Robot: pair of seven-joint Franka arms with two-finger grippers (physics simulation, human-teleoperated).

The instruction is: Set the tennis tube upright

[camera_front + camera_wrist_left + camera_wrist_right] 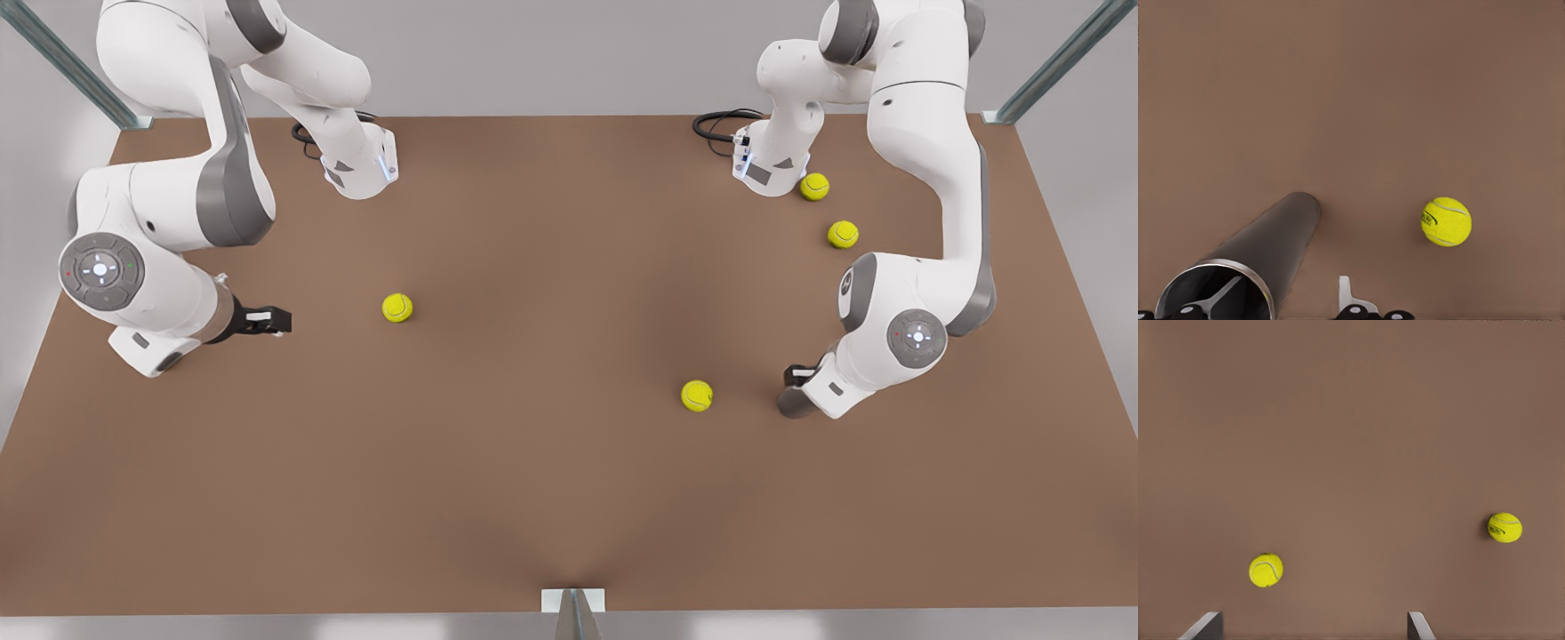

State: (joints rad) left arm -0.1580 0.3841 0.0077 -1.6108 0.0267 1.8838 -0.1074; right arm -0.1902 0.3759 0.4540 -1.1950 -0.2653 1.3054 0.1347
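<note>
The tennis tube, a grey metallic cylinder with a dark inside, points its open rim at my left wrist and rests its far end on the brown table. My left gripper straddles the rim wall, one finger inside and the other finger outside, with a gap to the wall. In the front view this gripper is low at the right, with a grey bit of the tube under it. My right gripper waits open at the front view's left, its fingertips wide apart.
Several yellow-green tennis balls lie about: one close to the tube, one ahead of the right gripper, and two near the arm base at the front view's right. Both arm bases stand at the table's far edge.
</note>
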